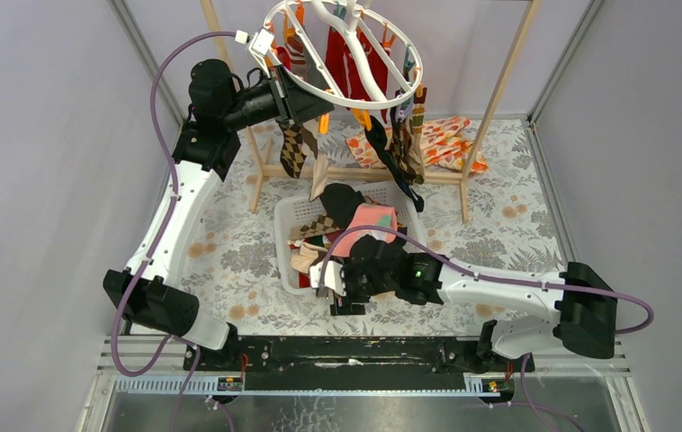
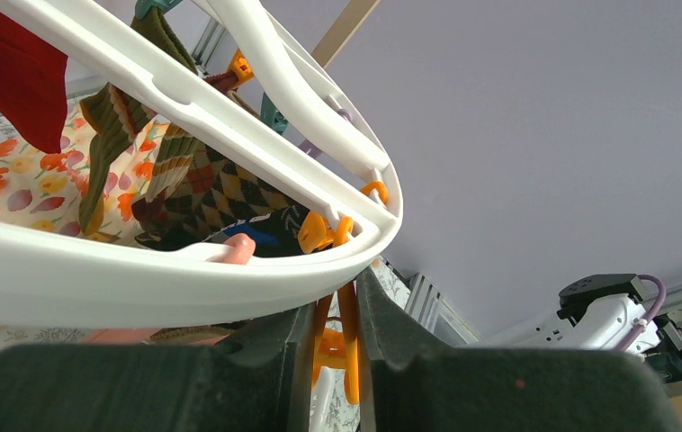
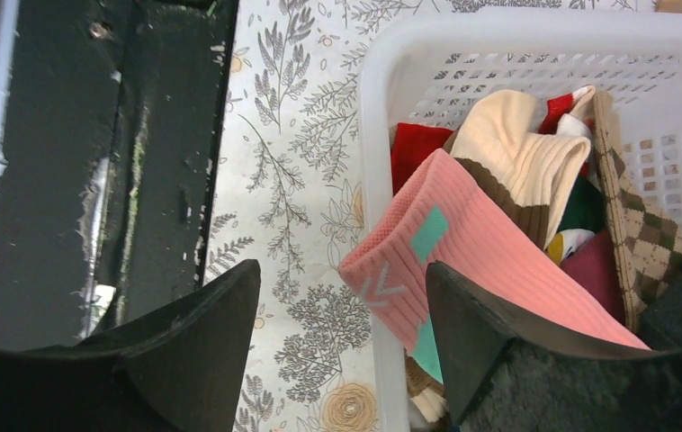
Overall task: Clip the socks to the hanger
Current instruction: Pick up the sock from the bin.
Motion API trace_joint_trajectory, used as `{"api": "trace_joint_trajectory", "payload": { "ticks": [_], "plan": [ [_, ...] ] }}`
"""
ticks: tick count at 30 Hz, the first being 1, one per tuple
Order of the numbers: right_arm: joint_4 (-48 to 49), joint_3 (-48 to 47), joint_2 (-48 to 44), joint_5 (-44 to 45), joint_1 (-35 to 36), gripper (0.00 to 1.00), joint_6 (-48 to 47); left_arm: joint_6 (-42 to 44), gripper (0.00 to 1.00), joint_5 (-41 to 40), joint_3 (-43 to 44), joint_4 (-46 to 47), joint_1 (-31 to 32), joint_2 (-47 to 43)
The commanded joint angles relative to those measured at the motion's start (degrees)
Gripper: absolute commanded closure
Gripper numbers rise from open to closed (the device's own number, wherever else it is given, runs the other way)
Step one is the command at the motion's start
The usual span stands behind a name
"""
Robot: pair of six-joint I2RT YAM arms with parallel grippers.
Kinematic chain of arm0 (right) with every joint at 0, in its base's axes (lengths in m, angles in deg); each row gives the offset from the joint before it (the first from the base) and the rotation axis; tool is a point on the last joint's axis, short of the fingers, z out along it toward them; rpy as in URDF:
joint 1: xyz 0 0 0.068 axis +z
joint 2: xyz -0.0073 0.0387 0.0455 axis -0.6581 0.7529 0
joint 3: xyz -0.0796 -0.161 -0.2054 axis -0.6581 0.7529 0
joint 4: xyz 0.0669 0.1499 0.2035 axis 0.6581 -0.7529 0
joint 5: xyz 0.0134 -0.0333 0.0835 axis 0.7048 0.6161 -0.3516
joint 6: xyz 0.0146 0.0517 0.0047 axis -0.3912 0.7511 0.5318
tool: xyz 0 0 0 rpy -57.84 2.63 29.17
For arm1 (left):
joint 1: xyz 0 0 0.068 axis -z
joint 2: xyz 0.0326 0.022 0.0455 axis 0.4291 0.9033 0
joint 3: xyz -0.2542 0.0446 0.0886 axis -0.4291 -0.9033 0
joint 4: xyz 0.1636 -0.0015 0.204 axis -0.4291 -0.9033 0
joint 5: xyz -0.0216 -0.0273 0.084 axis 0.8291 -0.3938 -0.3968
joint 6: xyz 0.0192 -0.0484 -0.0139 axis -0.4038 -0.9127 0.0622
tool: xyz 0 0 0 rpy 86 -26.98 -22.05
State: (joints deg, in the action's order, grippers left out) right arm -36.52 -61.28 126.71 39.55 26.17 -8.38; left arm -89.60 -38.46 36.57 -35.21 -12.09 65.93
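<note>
The white ring hanger (image 1: pixel 346 54) hangs at the top with red socks (image 1: pixel 342 63), an argyle sock (image 1: pixel 292 148) and dark socks (image 1: pixel 391 153) clipped on. My left gripper (image 1: pixel 322 110) is raised under its near-left rim. In the left wrist view it (image 2: pixel 336 306) is shut on a dangling orange clip (image 2: pixel 350 346) just below the ring (image 2: pixel 139 270). My right gripper (image 1: pixel 337 283) is open above the basket's near-left corner. In the right wrist view it (image 3: pixel 342 333) straddles the rim, one finger over a pink sock (image 3: pixel 481 261) draped on the edge.
The white basket (image 1: pixel 288 243) holds several socks, among them beige (image 3: pixel 517 153), red (image 3: pixel 414 148) and argyle (image 3: pixel 643 234). The wooden rack frame (image 1: pixel 499 90) stands behind it. An orange-and-white floral cloth (image 1: pixel 445 139) lies at the back right. Grey walls close in both sides.
</note>
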Motion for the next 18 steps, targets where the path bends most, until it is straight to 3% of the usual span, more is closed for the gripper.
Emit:
{"api": "trace_joint_trajectory", "payload": {
  "ticks": [1,5,18],
  "plan": [
    [0.5,-2.8,1.3,6.1,2.0,0.27,-5.2,-0.4,1.00,1.6,0.9,1.7,-0.7,-1.8],
    [2.0,-2.4,2.7,6.6,2.1,0.30,-6.0,-0.4,1.00,1.8,1.1,1.6,-0.8,-1.8],
    [4.4,-1.3,3.1,10.0,2.7,0.62,-7.7,-0.5,1.00,2.0,1.6,1.3,-1.5,-1.7]
  ]
}}
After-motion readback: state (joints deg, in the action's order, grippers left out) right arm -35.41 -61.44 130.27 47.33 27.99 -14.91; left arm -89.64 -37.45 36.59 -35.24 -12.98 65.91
